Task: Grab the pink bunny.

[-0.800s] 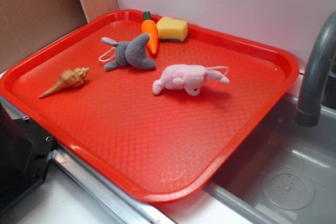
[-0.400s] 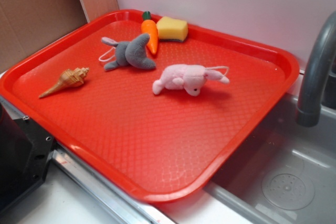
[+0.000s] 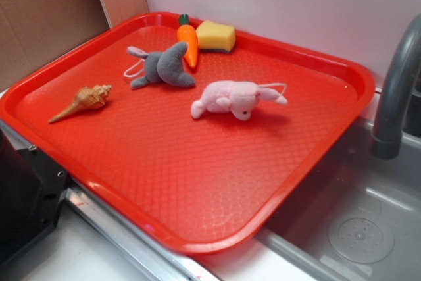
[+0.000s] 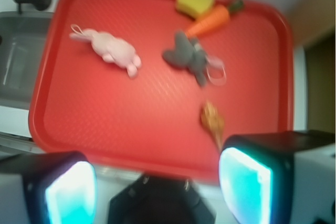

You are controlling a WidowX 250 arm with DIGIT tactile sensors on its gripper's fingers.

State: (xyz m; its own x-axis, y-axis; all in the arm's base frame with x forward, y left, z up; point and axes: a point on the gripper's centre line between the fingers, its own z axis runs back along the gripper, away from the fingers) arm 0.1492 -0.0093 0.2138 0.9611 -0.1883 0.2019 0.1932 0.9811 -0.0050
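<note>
- The pink bunny [image 3: 238, 99] [image 4: 112, 49] lies on its side near the middle of the red tray [image 3: 197, 182] [image 4: 105, 129], a little toward the edge next to the sink [image 3: 355, 222]. Its ears and its thin loop string point toward that edge.
- Nothing touches the pink bunny.
- The grey bunny [image 3: 161, 67] [image 4: 188, 56] lies near it, closer to the far corner of the tray, and the two toys are apart.
- The carrot [image 3: 189, 43] [image 4: 212, 19] is just beside the grey bunny, with its green top at the far edge.
- The yellow sponge [image 3: 216, 35] [image 4: 194, 2] sits at the far edge, next to the carrot.
- The seashell [image 3: 82, 101] [image 4: 211, 121] rests alone near the left edge of the tray.
- The gripper [image 4: 157, 182] is seen mostly in the wrist view, well apart from the toys, above the near edge of the tray. Its two fingers [image 4: 247, 182] stand wide apart and hold nothing.
- A grey faucet [image 3: 398, 90] rises over the sink, beside the right edge of the tray.
</note>
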